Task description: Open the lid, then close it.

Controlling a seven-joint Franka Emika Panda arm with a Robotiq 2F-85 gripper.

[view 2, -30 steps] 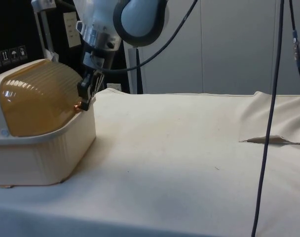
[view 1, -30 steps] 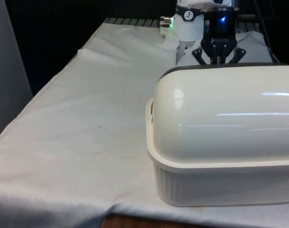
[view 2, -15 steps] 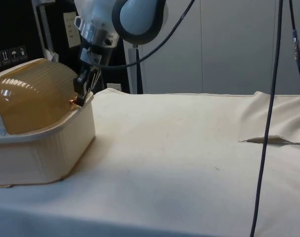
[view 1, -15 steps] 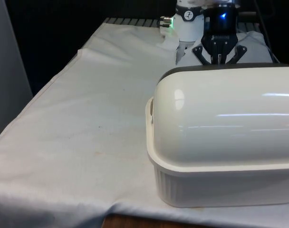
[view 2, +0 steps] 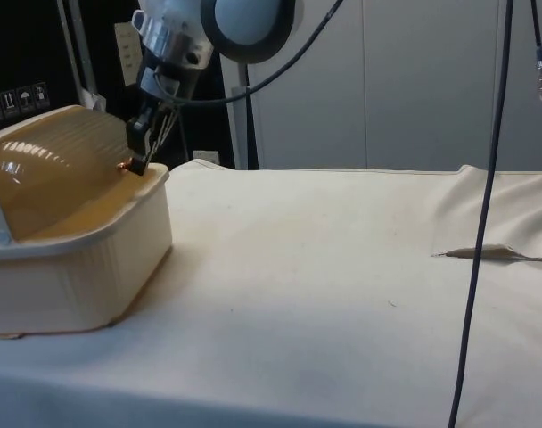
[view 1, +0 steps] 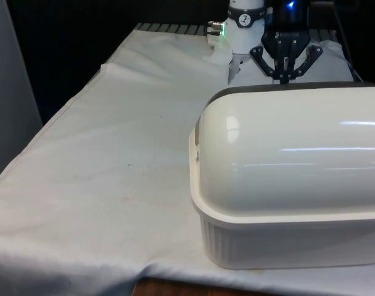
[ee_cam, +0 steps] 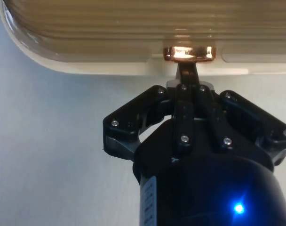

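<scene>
A cream bread box (view 1: 286, 240) stands at the front view's right, its back to that camera, under a rounded roll-top lid (view 1: 292, 154). The side view shows the lid (view 2: 57, 169) as ribbed amber plastic over the cream base (view 2: 75, 276). A small copper handle (ee_cam: 188, 52) sits at the lid's lower edge. My gripper (ee_cam: 187, 70) is shut, with its joined fingertips touching the underside of that handle. From the side, the gripper (view 2: 139, 160) slants down onto the lid's edge above the base's rim. It rises behind the box (view 1: 286, 77) in the front view.
White cloth (view 1: 113, 154) covers the table, which drops off at the front view's left edge. A raised fold in the cloth (view 2: 494, 254) lies far from the box. A dark cable (view 2: 483, 214) hangs down in front of the side camera.
My gripper has risen along the box's front, and the copper handle and the lid's edge have gone up with it. The lid has slid a little way back over the base.
</scene>
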